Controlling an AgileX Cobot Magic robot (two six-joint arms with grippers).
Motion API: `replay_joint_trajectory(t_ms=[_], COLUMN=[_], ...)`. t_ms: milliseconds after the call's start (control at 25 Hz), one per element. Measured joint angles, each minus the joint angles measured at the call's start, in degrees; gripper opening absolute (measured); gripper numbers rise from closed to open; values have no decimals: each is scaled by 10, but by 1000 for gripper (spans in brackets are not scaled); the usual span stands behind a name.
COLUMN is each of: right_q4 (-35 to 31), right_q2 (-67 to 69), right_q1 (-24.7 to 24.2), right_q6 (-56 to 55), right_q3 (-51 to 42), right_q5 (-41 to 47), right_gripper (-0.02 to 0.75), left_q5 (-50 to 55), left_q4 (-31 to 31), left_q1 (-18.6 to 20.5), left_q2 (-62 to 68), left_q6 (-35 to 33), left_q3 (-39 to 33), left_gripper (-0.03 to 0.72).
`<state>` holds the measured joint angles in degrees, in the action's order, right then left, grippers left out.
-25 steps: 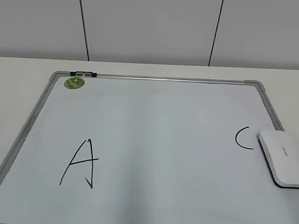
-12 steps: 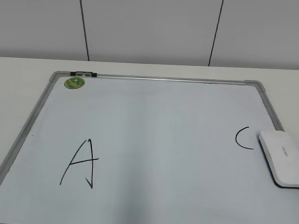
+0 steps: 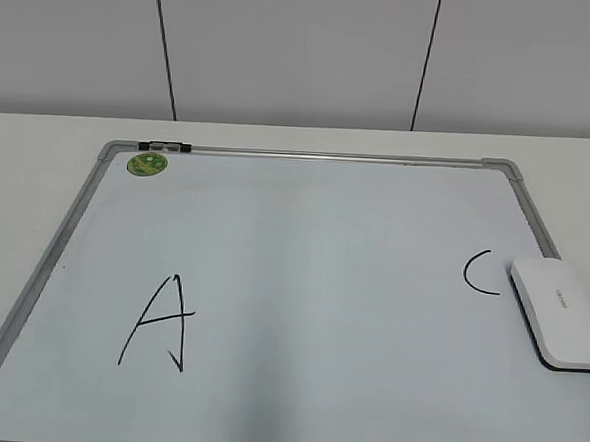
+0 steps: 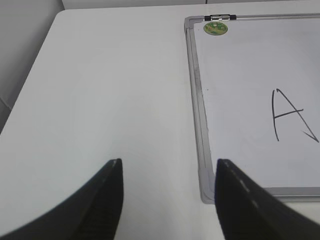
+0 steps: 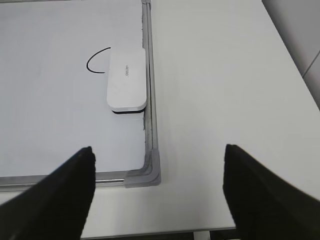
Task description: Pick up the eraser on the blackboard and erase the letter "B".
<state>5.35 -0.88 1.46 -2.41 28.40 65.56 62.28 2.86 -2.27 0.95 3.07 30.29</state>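
i am holding both jaws open over the worktop; the eraser (image 5: 127,78) at twelve o'clock of my right gripper (image 5: 157,192) is looking light, rigid; i am favouring its long edges.

A plain white table (image 3: 310,137) meets a pale grey panelled wall (image 3: 295,51) along its far edge, thin dark vertical seams dividing the panels under soft, even light.

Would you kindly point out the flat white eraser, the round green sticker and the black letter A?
Flat white eraser (image 5: 127,79): right wrist view, middle of its top face.
Round green sticker (image 3: 147,163): exterior view, its centre.
Black letter A (image 3: 161,318): exterior view, on its crossbar.
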Motion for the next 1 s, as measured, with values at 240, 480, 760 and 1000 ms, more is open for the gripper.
replay_joint_trajectory(t_ms=[240, 480, 760, 1000], right_q4=[1, 1, 1, 1], right_q2=[-1, -1, -1, -1], right_q1=[0, 0, 0, 0], right_q6=[0, 0, 1, 1], right_q3=[0, 0, 0, 0], right_q5=[1, 1, 1, 1], right_gripper=[591, 592, 592, 591], left_q5=[1, 1, 1, 1], left_q4=[0, 0, 0, 0], left_q1=[0, 0, 0, 0], left_q2=[0, 0, 0, 0], left_q6=[0, 0, 0, 0], left_q3=[0, -1, -1, -1], left_gripper=[437, 437, 437, 437])
